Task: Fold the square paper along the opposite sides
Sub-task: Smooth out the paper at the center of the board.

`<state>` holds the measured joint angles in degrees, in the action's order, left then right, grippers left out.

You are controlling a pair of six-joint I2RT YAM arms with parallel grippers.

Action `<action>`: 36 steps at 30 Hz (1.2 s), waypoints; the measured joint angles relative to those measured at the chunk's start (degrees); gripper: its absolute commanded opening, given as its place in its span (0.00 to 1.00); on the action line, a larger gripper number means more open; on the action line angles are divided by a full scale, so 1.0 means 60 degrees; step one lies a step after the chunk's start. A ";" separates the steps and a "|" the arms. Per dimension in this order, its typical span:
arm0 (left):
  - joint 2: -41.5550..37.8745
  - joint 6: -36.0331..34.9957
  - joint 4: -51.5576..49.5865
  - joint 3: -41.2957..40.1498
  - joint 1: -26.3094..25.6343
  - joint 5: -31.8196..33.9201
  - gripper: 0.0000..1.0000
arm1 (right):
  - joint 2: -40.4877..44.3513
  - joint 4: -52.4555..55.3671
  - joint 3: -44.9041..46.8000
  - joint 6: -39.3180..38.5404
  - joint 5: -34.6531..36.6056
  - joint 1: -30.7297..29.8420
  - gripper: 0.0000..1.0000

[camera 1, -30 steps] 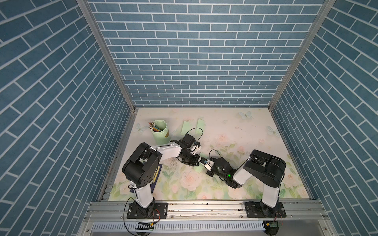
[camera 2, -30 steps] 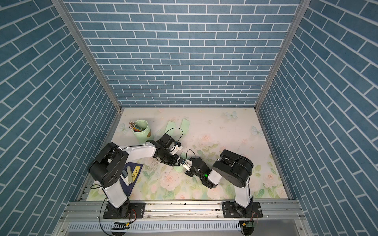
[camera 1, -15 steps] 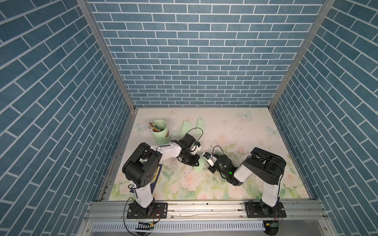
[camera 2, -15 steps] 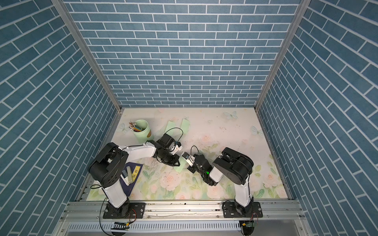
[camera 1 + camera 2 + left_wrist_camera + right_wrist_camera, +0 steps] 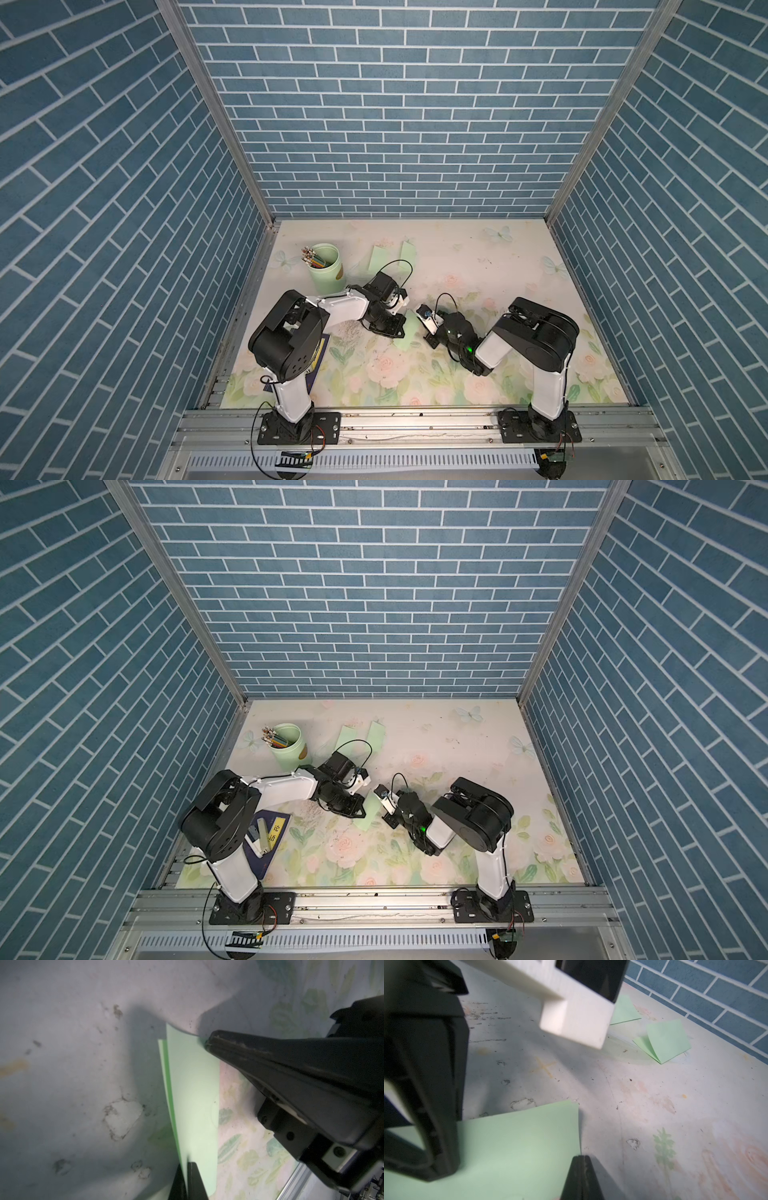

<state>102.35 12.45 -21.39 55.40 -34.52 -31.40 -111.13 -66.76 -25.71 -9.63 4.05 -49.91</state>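
— Left gripper: jaws pinched on green paper. Right gripper?
— Jaws closed tight at paper's edge; grip unclear. Paper lying center frame in both top views, between both claws.

We see a pale green cylindrical cup of coloured pencils upright on the floral surface, and a dark blue book near the front.

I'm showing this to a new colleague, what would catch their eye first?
Probably the two black hands meeting mid-table over a green paper, the left hand and right hand both shut at its edges. Next, the green cup of pencils near the back left, beside two folded green papers.
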 measured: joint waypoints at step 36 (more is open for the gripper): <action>0.0124 -0.0007 -0.0138 0.0219 0.0000 0.0146 0.00 | 0.0550 0.0448 0.0291 -0.0226 -0.1366 -0.0933 0.00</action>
<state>103.09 12.40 -22.22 56.71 -34.52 -30.52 -107.83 -64.07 -23.97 -10.98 -4.14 -55.51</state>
